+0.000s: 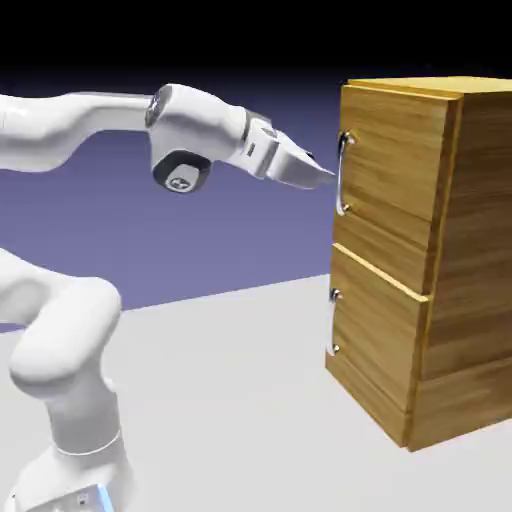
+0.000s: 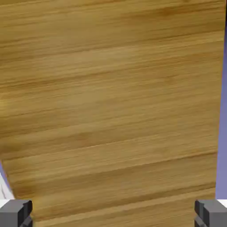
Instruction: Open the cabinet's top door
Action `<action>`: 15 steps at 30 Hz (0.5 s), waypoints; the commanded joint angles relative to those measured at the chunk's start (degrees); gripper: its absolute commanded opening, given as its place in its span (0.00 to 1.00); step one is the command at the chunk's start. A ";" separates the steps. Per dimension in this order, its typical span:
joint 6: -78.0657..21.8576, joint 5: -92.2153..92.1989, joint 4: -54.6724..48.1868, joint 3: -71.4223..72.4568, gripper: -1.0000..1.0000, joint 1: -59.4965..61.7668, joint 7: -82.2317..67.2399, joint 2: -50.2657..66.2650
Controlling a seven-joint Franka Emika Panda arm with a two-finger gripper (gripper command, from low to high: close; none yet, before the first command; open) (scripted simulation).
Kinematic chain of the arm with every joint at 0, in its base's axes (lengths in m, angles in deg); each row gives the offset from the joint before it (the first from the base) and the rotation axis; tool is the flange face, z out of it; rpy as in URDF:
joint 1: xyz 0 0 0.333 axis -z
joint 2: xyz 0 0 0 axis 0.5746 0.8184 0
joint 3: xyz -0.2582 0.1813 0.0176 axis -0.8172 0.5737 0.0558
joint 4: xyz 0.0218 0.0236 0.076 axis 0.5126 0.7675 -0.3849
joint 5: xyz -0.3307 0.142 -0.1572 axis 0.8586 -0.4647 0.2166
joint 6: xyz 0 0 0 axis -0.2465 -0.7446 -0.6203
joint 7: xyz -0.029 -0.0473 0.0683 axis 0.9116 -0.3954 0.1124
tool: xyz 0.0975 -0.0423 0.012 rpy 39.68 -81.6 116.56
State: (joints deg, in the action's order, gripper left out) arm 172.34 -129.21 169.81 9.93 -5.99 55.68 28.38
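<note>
Gripper observed with fingers spread, near the top door's handle, at upper right of the exterior view. Cabinet seen at right, long axis upright; top door faced toward the arm. Contents hidden.

The way along the front of the top door is not free: a long handle sticks out there, with the hand right near it. Lower down, another handle sticks out, with lots of open room between the lower door and the arm.
</note>
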 commanded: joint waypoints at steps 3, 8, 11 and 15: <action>-1.06 -7.48 -0.93 3.67 0.50 3.35 -3.46 -2.90; -2.84 -19.94 -2.47 9.77 0.50 8.92 -9.23 -7.72; -3.90 -27.42 -3.39 13.44 0.50 12.27 -12.69 -10.62; -5.32 -37.39 -4.63 18.32 0.50 16.72 -17.30 -14.48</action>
State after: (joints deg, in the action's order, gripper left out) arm 167.02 -166.59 165.18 28.25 10.73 38.38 13.90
